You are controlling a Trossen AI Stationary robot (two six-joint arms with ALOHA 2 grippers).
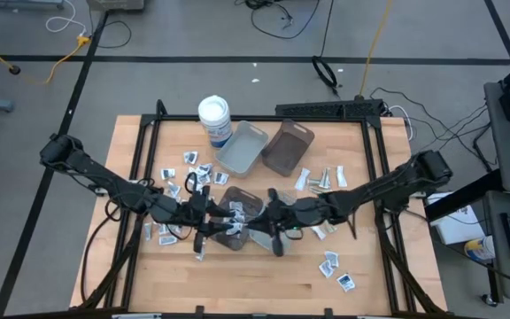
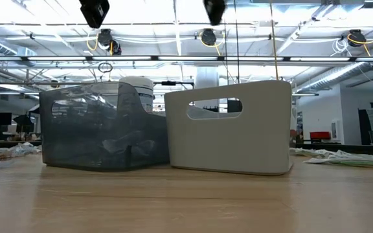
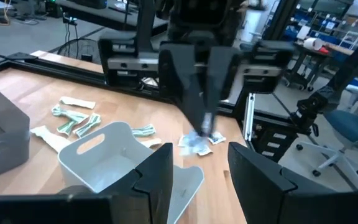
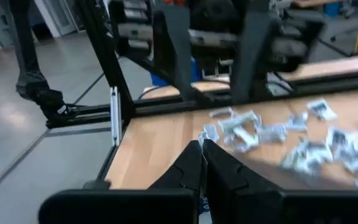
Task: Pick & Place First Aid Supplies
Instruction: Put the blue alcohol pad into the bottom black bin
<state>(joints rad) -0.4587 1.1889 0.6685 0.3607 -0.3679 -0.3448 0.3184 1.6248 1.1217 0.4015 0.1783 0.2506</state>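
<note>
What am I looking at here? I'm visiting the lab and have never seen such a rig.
This is a robot with two dark arms working at a wooden table. One camera looks straight down, one sits at table-top height, and one rides on each wrist, looking past that arm's own fingers. Many little first aid packets lie scattered on the table. A grey tray, a brown tray and a white tub stand towards one edge. A dark tray and a white tray stand in the middle, where the arms meet. The left gripper is open and empty. The right gripper is shut, seemingly pinching a small packet near the white tray.
</note>
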